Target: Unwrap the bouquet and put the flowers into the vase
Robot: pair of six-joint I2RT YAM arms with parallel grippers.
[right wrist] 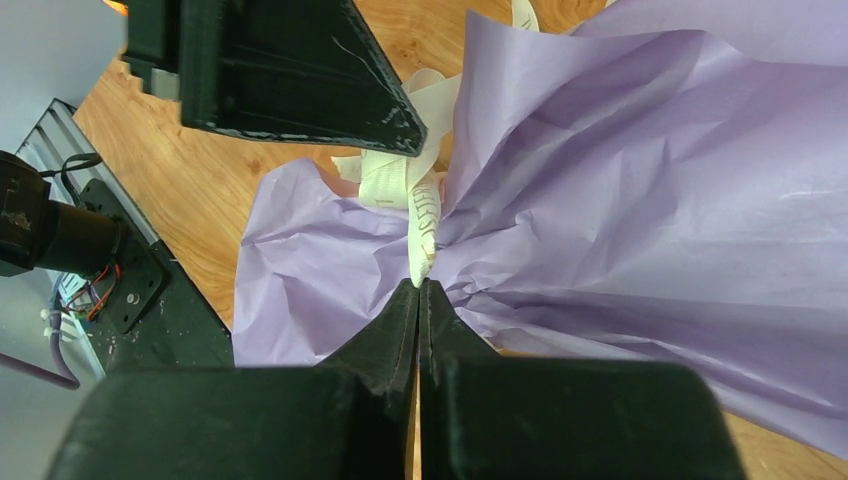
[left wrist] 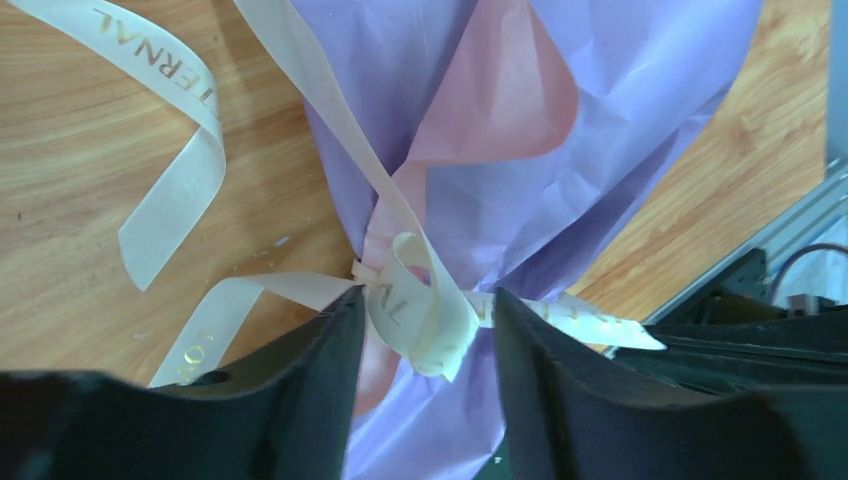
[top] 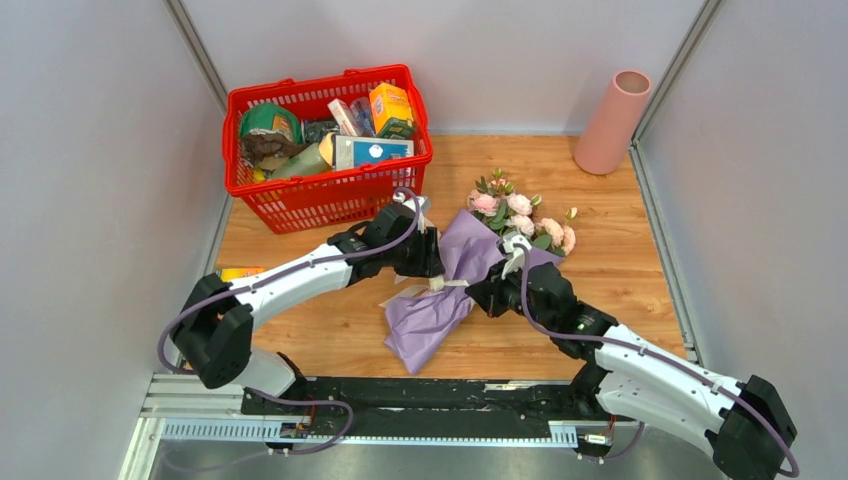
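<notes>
Far left on the table (top: 330,335): red basket (top: 300,195) full of groceries, not needed for this job. Next to the right, left gripper (left wrist: 425,300), half open, hanging directly over the cream ribbon (left wrist: 415,320) with one finger on each side of the knot, apparently not pressing it. In the middle, lying flat on the wood, the bouquet (top: 440,315), wrapped in lilac paper and tied at the waist. Just right of the knot, right gripper (right wrist: 419,285), pressed together, tips above the paper at the end of a ribbon tail. Cannot tell whether pinching that tail or nothing. Far right, at the back corner, upright and well apart from all this, the vase (top: 612,122).

Judged as the first step: undoing the bow, wrapping not yet opened. Next move probably calls for closing on a loose tail rather than on the knot itself, then pulling outward with the paper held down.

Long axis diagonal, from the stem end at front left to the flowers (top: 520,215) at back right, so pointing roughly toward the vase.
</notes>
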